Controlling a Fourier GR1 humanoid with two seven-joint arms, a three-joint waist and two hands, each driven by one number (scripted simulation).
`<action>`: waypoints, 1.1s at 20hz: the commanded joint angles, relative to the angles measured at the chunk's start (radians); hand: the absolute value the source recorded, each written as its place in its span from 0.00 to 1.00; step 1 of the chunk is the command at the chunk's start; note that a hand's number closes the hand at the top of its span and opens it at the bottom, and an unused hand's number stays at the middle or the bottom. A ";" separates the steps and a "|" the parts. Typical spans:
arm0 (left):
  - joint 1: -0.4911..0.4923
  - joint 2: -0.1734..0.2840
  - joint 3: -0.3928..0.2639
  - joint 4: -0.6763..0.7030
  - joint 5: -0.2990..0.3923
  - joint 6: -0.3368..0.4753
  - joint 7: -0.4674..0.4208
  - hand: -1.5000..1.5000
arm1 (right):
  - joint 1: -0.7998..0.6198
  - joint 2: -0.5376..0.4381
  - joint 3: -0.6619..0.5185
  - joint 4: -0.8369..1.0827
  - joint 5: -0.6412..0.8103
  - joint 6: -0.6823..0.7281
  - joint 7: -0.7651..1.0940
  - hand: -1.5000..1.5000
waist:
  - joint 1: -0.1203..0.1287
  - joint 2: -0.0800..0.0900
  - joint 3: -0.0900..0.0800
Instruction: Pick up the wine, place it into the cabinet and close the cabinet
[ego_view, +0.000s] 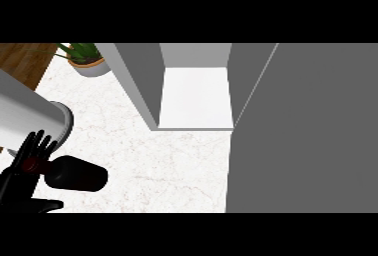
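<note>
The wine bottle (77, 174) is dark with a reddish neck and stands upright at the lower left, seen from above. My left hand (21, 182) is at that neck, with its fingers (38, 146) reaching up behind it and the thumb below. A grey cylindrical object (26, 117) fills the left edge above the hand. The cabinet (144, 85) stands open at the top centre, and its pale shelf (196, 97) is bare. Its grey door (306, 130) is swung out and covers the right side of the view. My right hand does not show.
A potted green plant (87, 61) stands at the back left, beside the cabinet's left wall. A strip of wood (22, 60) shows beyond the white marble counter (162, 165), which stretches between the bottle and the cabinet.
</note>
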 joint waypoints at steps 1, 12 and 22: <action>-0.016 0.032 0.002 0.106 -0.026 -0.016 -0.054 0.00 | 0.106 -0.032 -0.061 -0.051 -0.078 0.075 -0.053 0.00 | -0.003 0.000 0.000; -0.122 0.042 -0.076 0.422 -0.156 -0.010 -0.305 0.00 | 0.003 -0.009 -0.070 0.077 -0.043 0.057 -0.090 0.00 | -0.002 0.001 0.000; -0.249 0.031 -0.073 0.679 -0.152 0.021 -0.438 0.00 | 0.019 0.025 0.041 -0.036 0.053 0.001 0.008 0.00 | -0.008 0.002 -0.001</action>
